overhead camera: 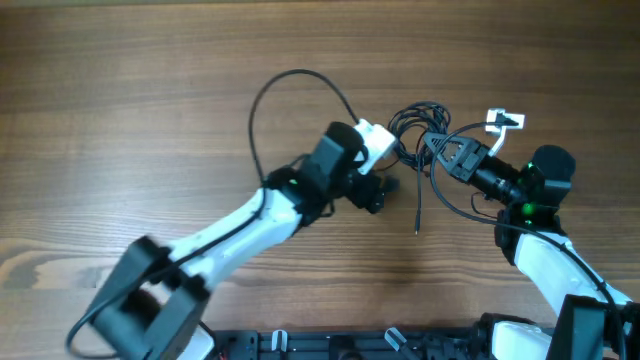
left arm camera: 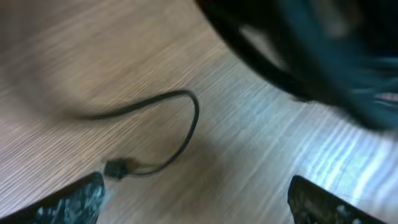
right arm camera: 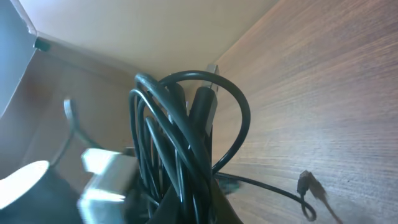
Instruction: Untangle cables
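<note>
Wooden table [overhead camera: 150,80] lies below the cables [overhead camera: 420,125]; right gripper [overhead camera: 440,148] pinches the knot, left gripper [left arm camera: 199,202] stands spread. Next, probably, it should grip a loose strand [left arm camera: 186,124].

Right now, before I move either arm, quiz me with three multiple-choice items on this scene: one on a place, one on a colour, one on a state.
1. Where is the cable bunch? A at the right pincer; B under the left arm's elbow; C at the left arm's base.
2. What colour are its wires? A white; B black; C red.
3. How is the left pincer? A shut on the bunch; B shut on a plug; C open, holding nothing.
1 A, overhead the bunch sits at the right pincer's tip; 2 B, every view shows black wires; 3 C, its fingers stand wide apart above a loose strand.
</note>
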You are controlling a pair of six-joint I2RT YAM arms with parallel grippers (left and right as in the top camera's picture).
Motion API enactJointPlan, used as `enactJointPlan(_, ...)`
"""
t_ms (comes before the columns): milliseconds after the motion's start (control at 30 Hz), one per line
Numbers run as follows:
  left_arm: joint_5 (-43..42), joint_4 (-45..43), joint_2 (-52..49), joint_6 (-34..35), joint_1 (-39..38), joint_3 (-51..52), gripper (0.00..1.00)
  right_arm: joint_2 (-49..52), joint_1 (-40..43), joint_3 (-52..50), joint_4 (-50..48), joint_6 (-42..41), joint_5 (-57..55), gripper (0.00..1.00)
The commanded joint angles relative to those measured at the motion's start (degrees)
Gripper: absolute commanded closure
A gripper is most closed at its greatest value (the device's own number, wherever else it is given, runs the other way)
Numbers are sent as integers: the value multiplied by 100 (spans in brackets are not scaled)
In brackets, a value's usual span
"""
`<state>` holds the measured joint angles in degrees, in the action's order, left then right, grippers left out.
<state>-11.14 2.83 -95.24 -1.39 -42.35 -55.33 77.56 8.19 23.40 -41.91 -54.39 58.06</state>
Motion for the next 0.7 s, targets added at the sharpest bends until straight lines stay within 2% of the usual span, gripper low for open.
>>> enactJointPlan(0, 76, -597, -769, -264, -35, 48, 0, -52, 15, 26, -44, -131, 249, 96)
enactJointPlan(133, 142, -1344, -1169, 319, -13, 48, 0, -52, 15, 26, -44, -184, 249, 96)
enactJointPlan(233, 538, -1552, -1169, 1156, 2, 48, 0, -52, 101, 26, -44, -278, 310, 96)
enactJointPlan(367, 625, -1676, -1029, 2933, 367, 48, 0, -52, 588, 26, -44, -459, 573, 96)
enactJointPlan(433, 299, -1663, -1021, 3705, 612, 48, 0, -52, 723, 26, -44, -575, 595, 96)
enactJointPlan(467, -105, -1593, -1023, 3567, 664, 48, 0, -52, 728, 26, -46, -638, 595, 96)
enactJointPlan(533, -938, -1580, -1047, 2133, 581, 48, 0, -52, 728, 26, -48, -769, 595, 96)
enactJointPlan(567, -955, -1593, -1054, 1908, 507, 48, 0, -52, 728, 26, -46, -774, 592, 96)
enactJointPlan(633, -922, -1714, -1054, 1919, 389, 50, 0, -52, 728, 26, -48, -1014, 592, 96)
enactJointPlan(667, -927, -1832, -1058, 2367, 389, 50, 0, -52, 728, 26, -48, -1331, 595, 96)
